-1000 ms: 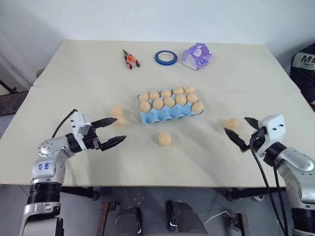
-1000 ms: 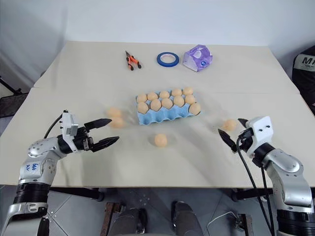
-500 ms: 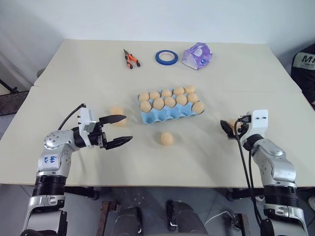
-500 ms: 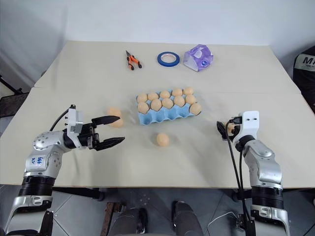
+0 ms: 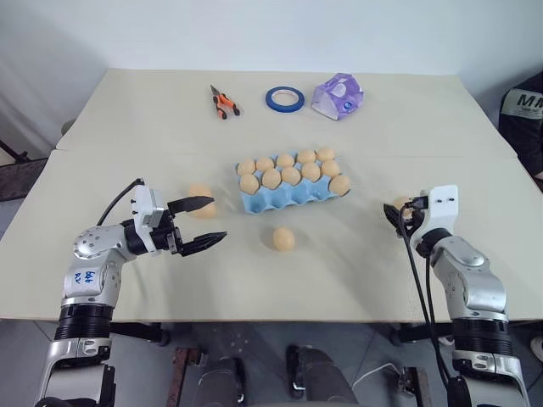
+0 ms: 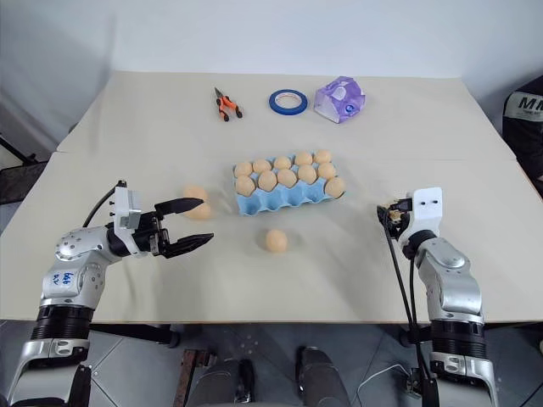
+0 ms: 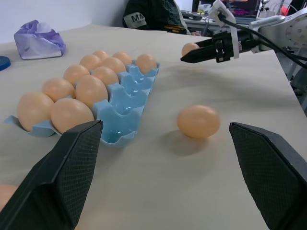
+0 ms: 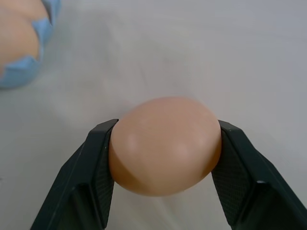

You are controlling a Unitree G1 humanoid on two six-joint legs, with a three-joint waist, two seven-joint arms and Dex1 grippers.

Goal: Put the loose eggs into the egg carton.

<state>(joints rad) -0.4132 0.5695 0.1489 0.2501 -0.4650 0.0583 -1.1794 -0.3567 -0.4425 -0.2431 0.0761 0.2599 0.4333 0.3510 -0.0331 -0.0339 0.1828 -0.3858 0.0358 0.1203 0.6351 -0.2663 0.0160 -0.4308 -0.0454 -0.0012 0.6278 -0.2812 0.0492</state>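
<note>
The light blue egg carton (image 5: pixel 299 196) sits mid-table with several tan eggs in its cups and its near row partly bare. One loose egg (image 5: pixel 284 238) lies in front of the carton. Two more loose eggs rest to the carton's left, just past the upper finger of my left gripper (image 5: pixel 206 221), which is open and empty. My right gripper (image 8: pixel 165 160) is shut on a fourth loose egg (image 8: pixel 165 143), low over the table to the right of the carton. In the left wrist view the right gripper (image 7: pixel 186 56) shows pinching that egg (image 7: pixel 190 48).
Orange-handled pliers (image 5: pixel 223 101), a blue tape roll (image 5: pixel 284 99) and a purple-and-white packet (image 5: pixel 338 94) lie along the far side of the table. A person in dark clothes (image 5: pixel 526 110) is at the right edge.
My right gripper moved forward to the egg at the right and shut on it. The left gripper stays open in about the same place.
</note>
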